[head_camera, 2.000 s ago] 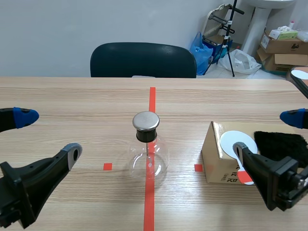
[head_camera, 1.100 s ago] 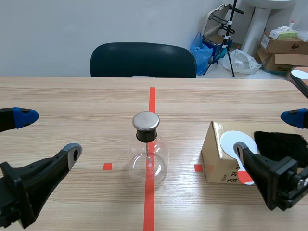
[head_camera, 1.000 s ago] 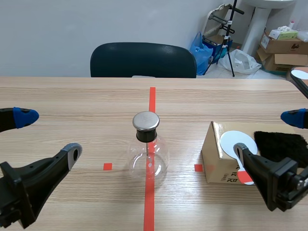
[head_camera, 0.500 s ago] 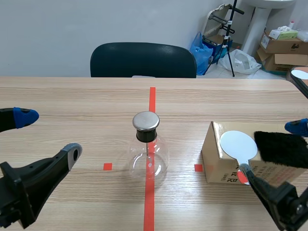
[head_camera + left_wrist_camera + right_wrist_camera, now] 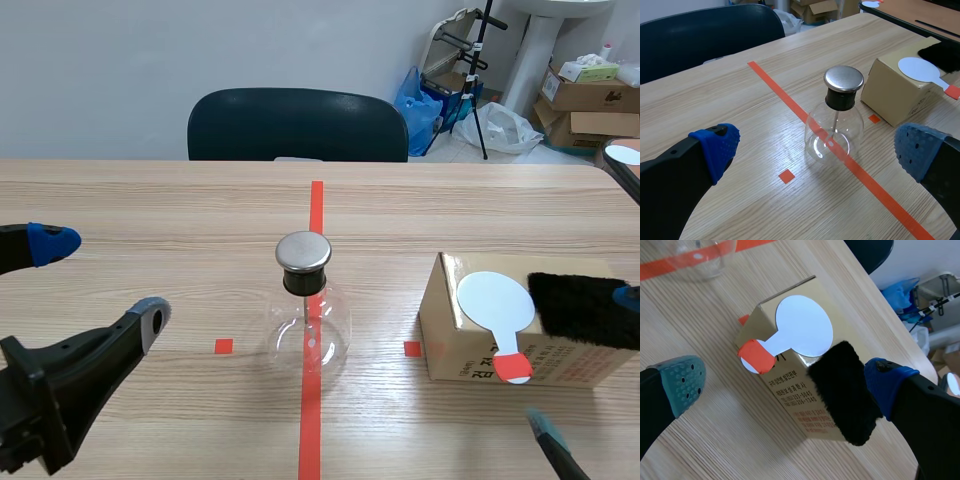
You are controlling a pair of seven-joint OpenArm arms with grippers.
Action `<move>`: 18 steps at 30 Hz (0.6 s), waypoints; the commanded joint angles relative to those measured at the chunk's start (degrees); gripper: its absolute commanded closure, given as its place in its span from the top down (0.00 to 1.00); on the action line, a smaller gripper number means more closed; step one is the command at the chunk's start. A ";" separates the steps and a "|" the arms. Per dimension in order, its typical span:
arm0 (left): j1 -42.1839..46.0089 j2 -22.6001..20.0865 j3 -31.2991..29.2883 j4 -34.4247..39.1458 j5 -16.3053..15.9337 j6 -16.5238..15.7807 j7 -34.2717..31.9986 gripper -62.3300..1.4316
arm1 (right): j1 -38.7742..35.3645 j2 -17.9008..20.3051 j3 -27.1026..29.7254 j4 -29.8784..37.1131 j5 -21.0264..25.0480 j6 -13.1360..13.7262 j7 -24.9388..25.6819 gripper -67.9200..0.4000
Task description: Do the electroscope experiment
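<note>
Drawn back toward 6 o'clock since a moment ago, the right gripper point(image 5: 785, 384) shows only its fingertips in the scene view. Its fingers are spread wide near the brown cardboard box point(image 5: 452, 345) and grasp nothing. The left gripper point(image 5: 100, 278) is also released, at 9 o'clock of the round clear glass flask with a metal cap point(image 5: 307, 330). The flask stands mid-surface point(image 5: 180, 210). At its 3 o'clock, the box carries a white round paddle with an orange-red handle point(image 5: 493, 298) and a black furry cloth point(image 5: 585, 305).
</note>
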 commanded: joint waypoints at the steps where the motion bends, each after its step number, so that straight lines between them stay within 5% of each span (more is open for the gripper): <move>1: 0.26 0.28 0.07 0.96 -0.37 0.09 -0.98 1.00 | -0.31 -1.29 0.33 0.85 -1.46 -2.32 0.61 1.00; 4: 0.26 0.28 0.07 0.96 -0.37 0.09 -0.98 1.00 | -1.09 -3.23 0.33 0.85 -6.62 -5.95 0.68 1.00; 15: 0.26 0.28 0.07 0.96 -0.37 0.09 -1.01 1.00 | -1.20 -10.86 0.31 -4.13 -28.98 -7.58 7.06 1.00; 18: 0.26 0.28 0.07 0.96 -0.37 0.09 -0.98 1.00 | -1.18 -11.96 -0.26 -7.32 -35.06 -11.50 9.35 1.00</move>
